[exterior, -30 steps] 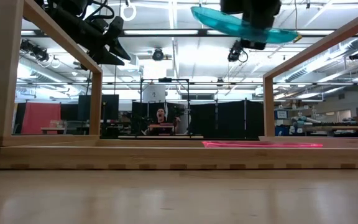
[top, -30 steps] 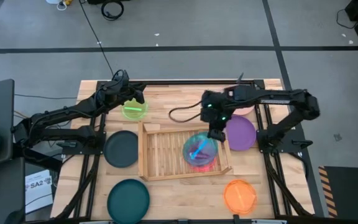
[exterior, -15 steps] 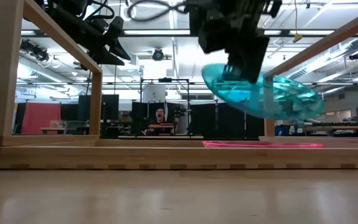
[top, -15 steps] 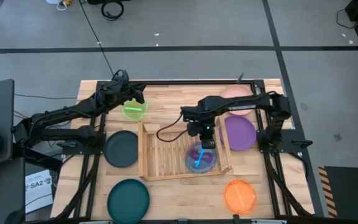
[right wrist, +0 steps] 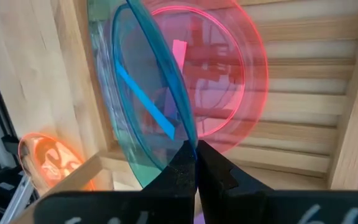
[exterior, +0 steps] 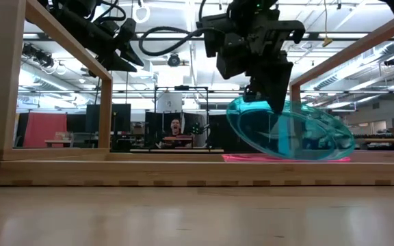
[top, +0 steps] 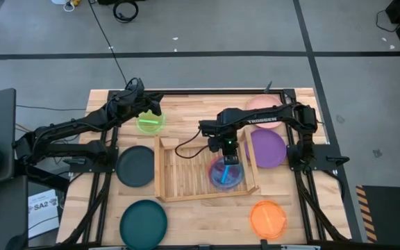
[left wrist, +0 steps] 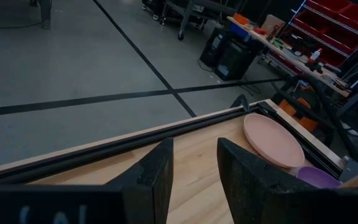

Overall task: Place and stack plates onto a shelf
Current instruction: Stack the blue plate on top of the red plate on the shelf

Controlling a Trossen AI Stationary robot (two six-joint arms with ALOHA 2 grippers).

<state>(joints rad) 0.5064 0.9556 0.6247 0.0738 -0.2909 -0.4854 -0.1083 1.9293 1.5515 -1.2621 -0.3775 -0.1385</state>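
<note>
Shelf (top: 179, 170) as the landmark: off its far-left corner the left gripper (top: 155, 105) hangs parted and empty over the green plate (top: 150, 123). Above its right half, the right gripper (exterior: 269, 102) has dropped from high over the table, fingers pressed onto the rim of the blue plate (exterior: 289, 130), which now tilts just over the pink plate (exterior: 286, 158). Stacking looks close; release remains. Blue plate hangs below the fingertips, clamped edge uppermost.

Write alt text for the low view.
The right gripper, shut on a tilted clear blue plate, holds it just over a pink plate in the shelf. The left arm hangs upper left.
</note>
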